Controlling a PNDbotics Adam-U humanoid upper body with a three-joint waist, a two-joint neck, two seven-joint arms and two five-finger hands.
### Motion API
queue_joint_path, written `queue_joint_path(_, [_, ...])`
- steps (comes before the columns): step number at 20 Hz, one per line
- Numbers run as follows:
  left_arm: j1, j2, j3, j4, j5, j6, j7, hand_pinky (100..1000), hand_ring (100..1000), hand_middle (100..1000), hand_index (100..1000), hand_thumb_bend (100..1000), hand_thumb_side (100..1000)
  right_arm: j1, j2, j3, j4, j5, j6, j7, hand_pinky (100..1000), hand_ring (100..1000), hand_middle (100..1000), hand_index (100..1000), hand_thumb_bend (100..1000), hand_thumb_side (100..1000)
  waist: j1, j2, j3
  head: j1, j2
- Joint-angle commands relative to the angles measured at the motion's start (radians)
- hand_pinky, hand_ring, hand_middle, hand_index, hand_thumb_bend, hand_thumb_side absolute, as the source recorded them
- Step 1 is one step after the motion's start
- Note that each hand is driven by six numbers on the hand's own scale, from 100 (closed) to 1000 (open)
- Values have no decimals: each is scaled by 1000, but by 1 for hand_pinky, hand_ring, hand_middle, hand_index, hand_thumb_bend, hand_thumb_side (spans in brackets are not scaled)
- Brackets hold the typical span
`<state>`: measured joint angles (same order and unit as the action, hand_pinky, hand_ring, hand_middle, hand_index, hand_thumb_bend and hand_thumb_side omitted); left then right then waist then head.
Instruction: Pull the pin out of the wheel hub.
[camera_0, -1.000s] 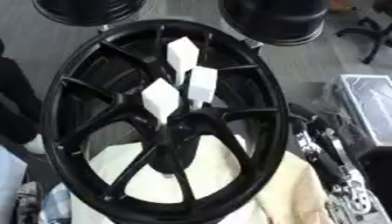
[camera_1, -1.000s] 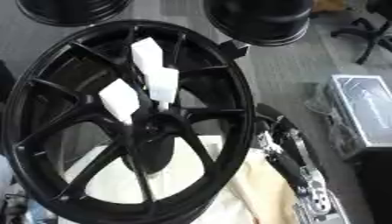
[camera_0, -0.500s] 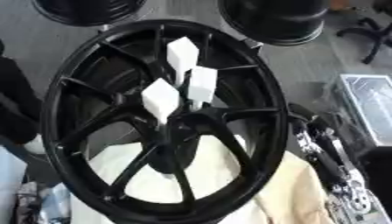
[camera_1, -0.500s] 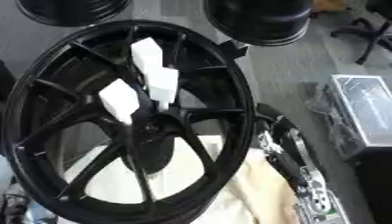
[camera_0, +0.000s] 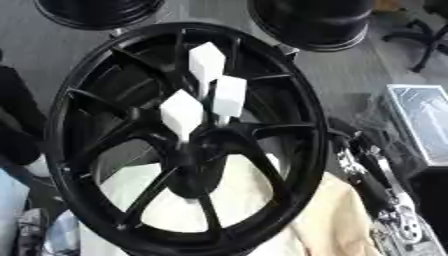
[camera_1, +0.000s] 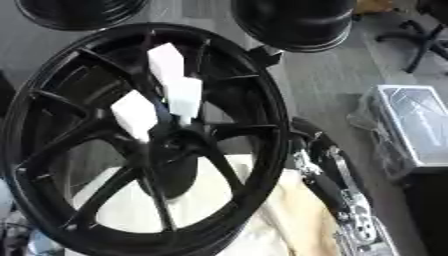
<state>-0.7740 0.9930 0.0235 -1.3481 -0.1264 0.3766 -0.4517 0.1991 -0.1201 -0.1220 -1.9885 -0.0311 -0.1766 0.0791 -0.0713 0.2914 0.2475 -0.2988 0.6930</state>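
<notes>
The wheel (camera_0: 184, 145) stands tilted, its lower rim against a cream cloth (camera_0: 262, 210). Three white pins (camera_0: 214, 92) stand out of the hub (camera_0: 197, 150), close together, none drawn. The right arm (camera_1: 328, 187) lies just outside the rim on the right, running down to the lower right corner. The right hand (camera_1: 302, 131) sits at its upper end, beside the rim and right of the hub, apart from the pins. Whether its fingers are spread or curled cannot be told. A grey box (camera_0: 424, 120) lies further right.
</notes>
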Motion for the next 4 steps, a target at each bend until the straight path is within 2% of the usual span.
queue_joint_path(1, [-22,-15,81,-53,49,18,52,651,727,692,733,100,790,1,-16,-4,-11,-9,-1,-2,1000,853,906,828,100,532,3,-18,2,-4,4])
queue_joint_path(4, [2,-77,152,-111,94,39,98,652,750,726,765,100,837,-4,-15,-4,-11,-18,-1,-6,1000,851,904,827,100,532,-1,-18,2,-1,6])
